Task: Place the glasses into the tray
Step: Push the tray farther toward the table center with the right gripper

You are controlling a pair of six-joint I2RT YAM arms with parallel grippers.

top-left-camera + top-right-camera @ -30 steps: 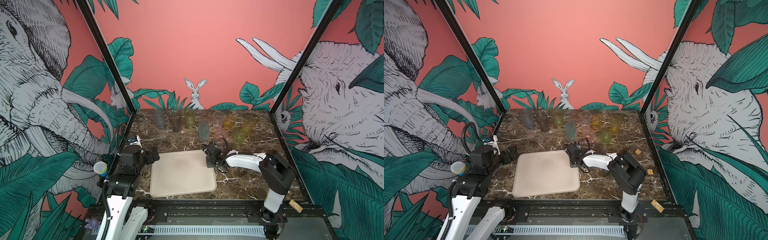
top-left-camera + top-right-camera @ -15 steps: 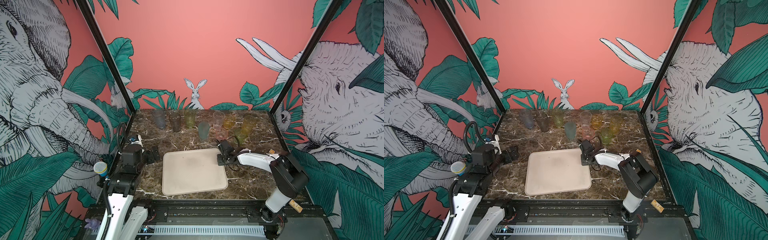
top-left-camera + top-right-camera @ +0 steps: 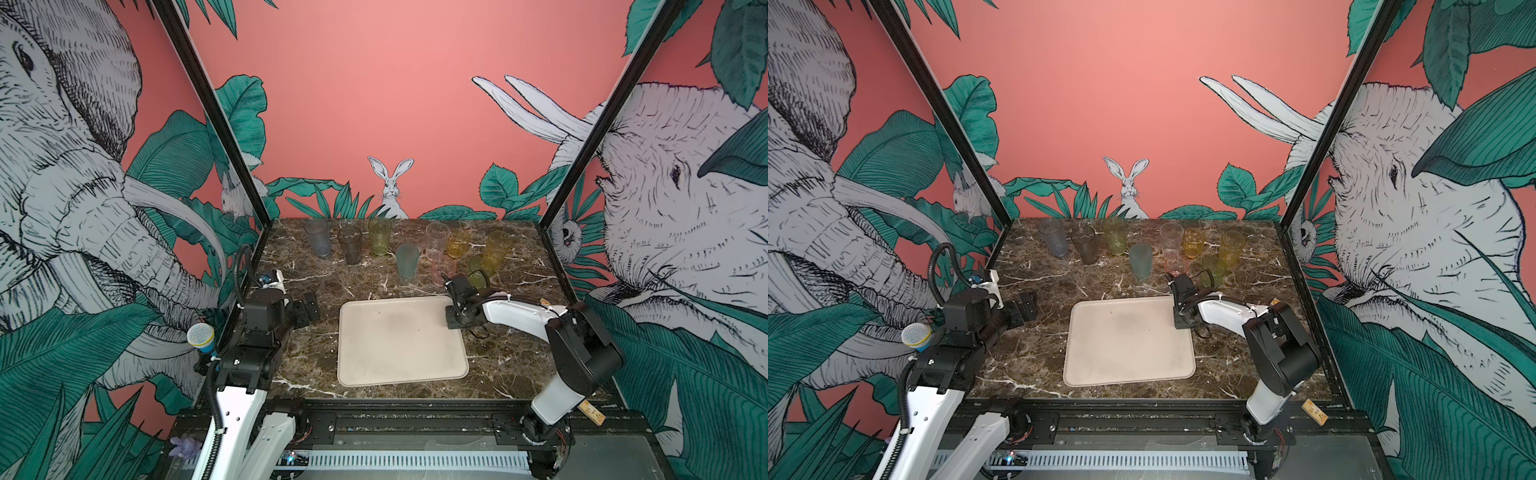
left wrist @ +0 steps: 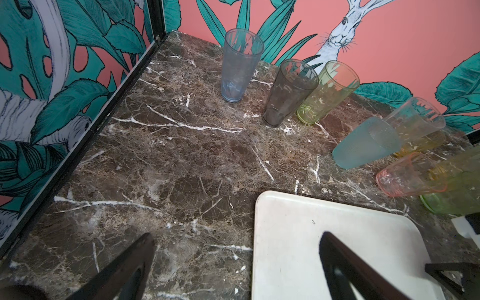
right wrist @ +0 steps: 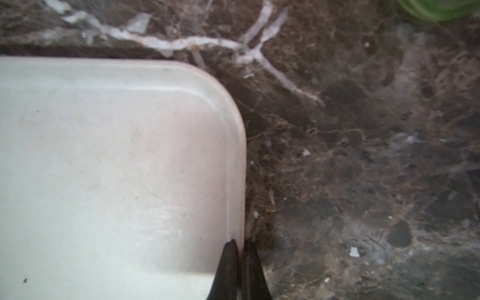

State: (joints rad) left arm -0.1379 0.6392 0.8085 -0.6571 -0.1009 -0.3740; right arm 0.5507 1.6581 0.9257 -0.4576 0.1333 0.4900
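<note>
Since right fingers (image 5: 228, 262) pinch tray (image 5: 104, 155) rim, tray likely being positioned nearer glasses (image 3: 406, 259); left fingers (image 4: 122, 267) spread wide, empty, hovering over surface (image 4: 181, 155) beside tray.

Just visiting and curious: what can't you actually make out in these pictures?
- Right hand: in both top views its own wrist hides the fingertips; only the right wrist view shows them shut on the tray rim.
- Short green glass: a cable crosses it in both top views; blurred and cut off in the right wrist view.
- Yellow glass: left wrist view, cut off by the edge.
</note>
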